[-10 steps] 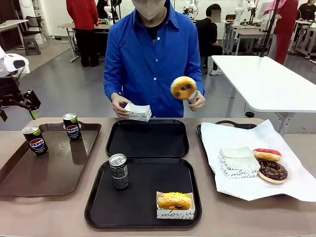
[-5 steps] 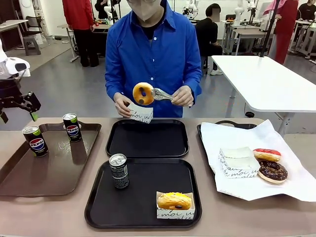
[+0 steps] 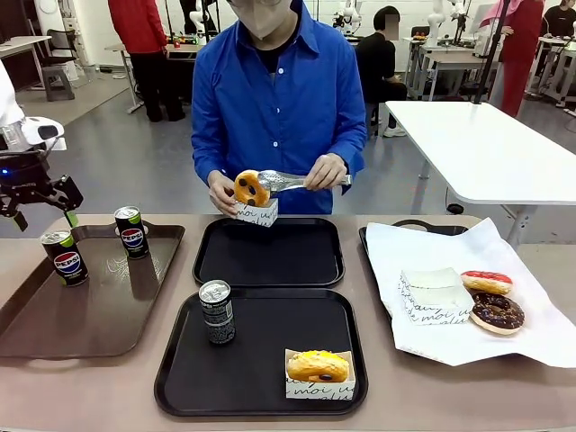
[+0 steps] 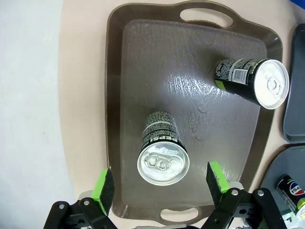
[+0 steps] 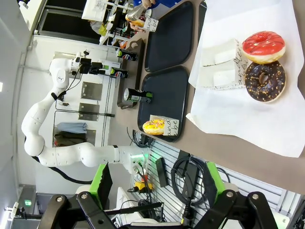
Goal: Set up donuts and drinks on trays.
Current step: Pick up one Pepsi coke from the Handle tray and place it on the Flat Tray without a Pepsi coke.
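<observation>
Since a second ago the person's metal tongs [image 3: 288, 181] have carried the orange-glazed ring donut [image 3: 251, 188] down into the white printed paper sleeve [image 3: 256, 213] held just above the far black rectangular plastic tray [image 3: 270, 256]. Meanwhile our left gripper [image 3: 42, 209] has drifted slightly toward the long glossy brown tray [image 3: 90, 315]. Its green-padded fingers stand spread wide and empty over the slim dark Pepsi can [image 4: 162, 155] near that tray's rim. Our right gripper [image 5: 157, 183] is likewise spread and holds nothing. We judge the main risk to be a pad landing on the can's silver top or clipping its side, since so slim a can would topple easily. From the wrist view we cannot be sure how high we hang. Carrying it to the far tray could also bring us into the person's hands.
</observation>
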